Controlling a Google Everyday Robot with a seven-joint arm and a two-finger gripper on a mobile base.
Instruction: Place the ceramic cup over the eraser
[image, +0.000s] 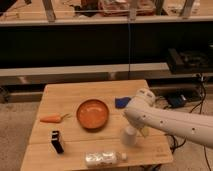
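One ceramic cup (128, 136), small, white and without a handle, stands upright on the wooden table (75, 95) near its front right corner. The gripper (136, 131) is right at the cup's upper right side, at the end of a white arm (170, 124) that reaches in from the right edge of the view. The arm's bulk covers the gripper, so I cannot tell whether it is spread, closed or clamped on the cup.

Left of the gripper and a little farther back, an orange bowl (92, 114) sits at the middle of the table, close to the cup but not touching it. Just behind the gripper, partly hidden by the arm's rounded wrist, lies a flat blue object (120, 102). In front of the gripper and to its left, a clear plastic bottle (102, 158) lies on its side along the front edge, near the cup.

Well to the left of the gripper, a black block (57, 141) stands upright. Farther left and back, beyond the bowl, lies a carrot (52, 118) with its green end toward the bowl.
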